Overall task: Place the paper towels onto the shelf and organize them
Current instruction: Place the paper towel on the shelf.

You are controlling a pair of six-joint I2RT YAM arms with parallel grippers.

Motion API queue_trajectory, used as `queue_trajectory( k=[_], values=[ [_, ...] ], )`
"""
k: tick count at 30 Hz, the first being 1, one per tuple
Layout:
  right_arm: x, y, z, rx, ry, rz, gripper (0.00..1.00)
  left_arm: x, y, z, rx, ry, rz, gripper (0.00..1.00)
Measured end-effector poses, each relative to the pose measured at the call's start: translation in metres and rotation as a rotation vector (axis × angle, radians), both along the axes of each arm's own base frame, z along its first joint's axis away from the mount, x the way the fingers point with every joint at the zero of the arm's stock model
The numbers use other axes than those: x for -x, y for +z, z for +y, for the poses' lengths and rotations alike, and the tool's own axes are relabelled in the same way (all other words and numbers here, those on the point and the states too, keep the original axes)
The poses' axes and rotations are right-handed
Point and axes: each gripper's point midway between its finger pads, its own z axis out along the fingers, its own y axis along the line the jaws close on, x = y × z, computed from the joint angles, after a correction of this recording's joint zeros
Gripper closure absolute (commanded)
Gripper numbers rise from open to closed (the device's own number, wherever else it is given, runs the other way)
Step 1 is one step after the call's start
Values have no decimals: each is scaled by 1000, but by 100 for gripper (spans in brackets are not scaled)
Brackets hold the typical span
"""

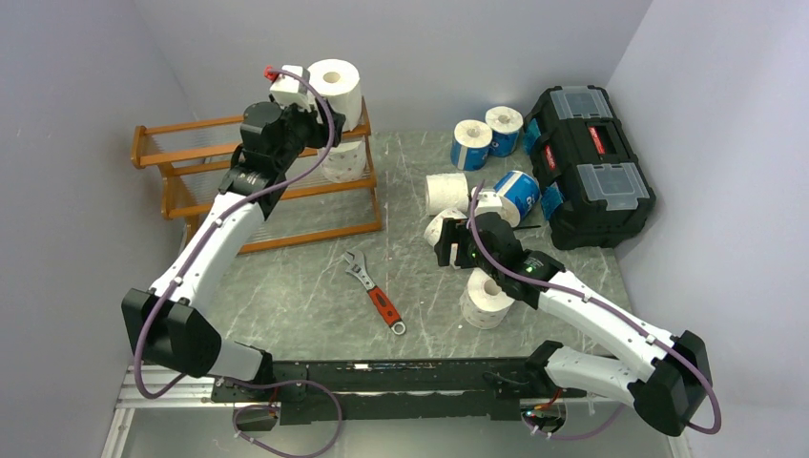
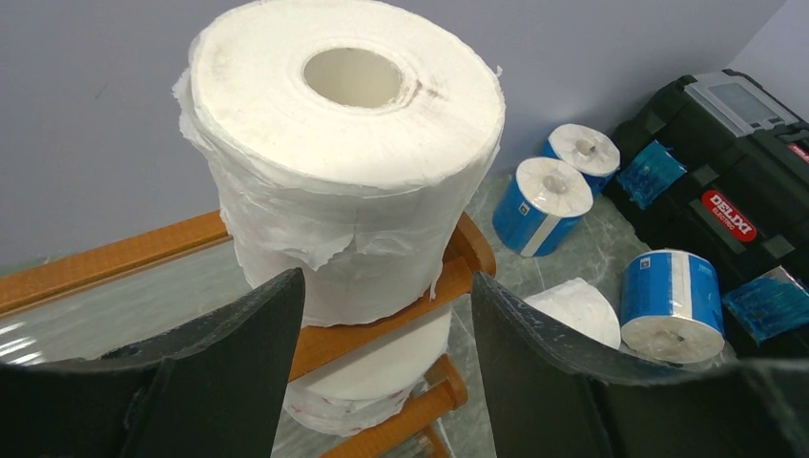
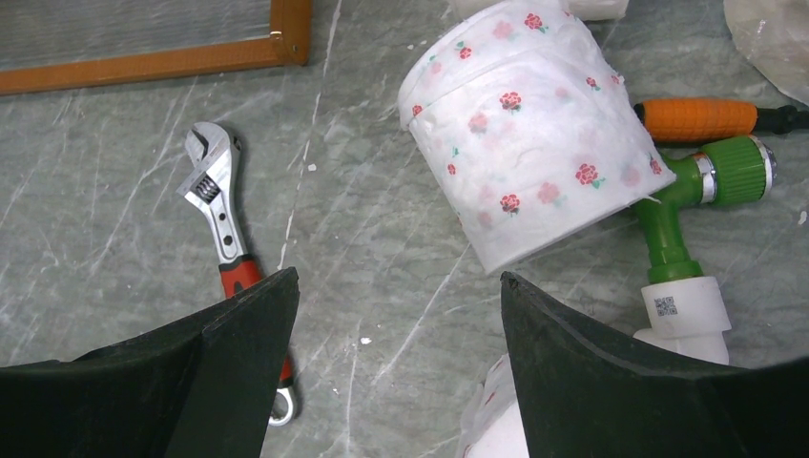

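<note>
A plain white paper towel roll [image 1: 336, 86] [image 2: 348, 143] stands upright at the right end of the wooden shelf's [image 1: 196, 196] top tier. A second roll [image 1: 345, 160] [image 2: 377, 372] with small red print sits on the tier below. My left gripper [image 1: 307, 103] [image 2: 384, 275] hangs just in front of the top roll, open and holding nothing. My right gripper [image 1: 446, 250] [image 3: 401, 275] is open over the table. A rose-printed roll [image 3: 529, 134] lies ahead of it and another printed roll [image 1: 487, 298] stands close by. Blue-wrapped rolls [image 1: 471, 143] [image 1: 520, 191] and a white roll [image 1: 446, 193] rest on the table.
A black toolbox [image 1: 587, 162] with red badges fills the back right. An adjustable wrench [image 1: 374, 291] [image 3: 221, 215] with a red handle lies mid-table. A green nozzle [image 3: 687, 200] and an orange-handled tool [image 3: 701, 119] lie beside the rose-printed roll. Walls close in on three sides.
</note>
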Motion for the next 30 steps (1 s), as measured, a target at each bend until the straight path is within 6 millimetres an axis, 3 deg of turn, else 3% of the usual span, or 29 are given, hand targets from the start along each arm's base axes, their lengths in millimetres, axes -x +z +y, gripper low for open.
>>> queue_trajectory(
  k=[22,26,30],
  values=[
    [0,-1,0,3,-1,3,20,-10,-3,-5,2,-17,11,27],
    [0,-2,0,4,-1,5,20,-5,1,-3,4,-14,3,23],
    [0,-3,0,8,-1,9,20,14,16,5,20,-4,-33,20]
  ],
)
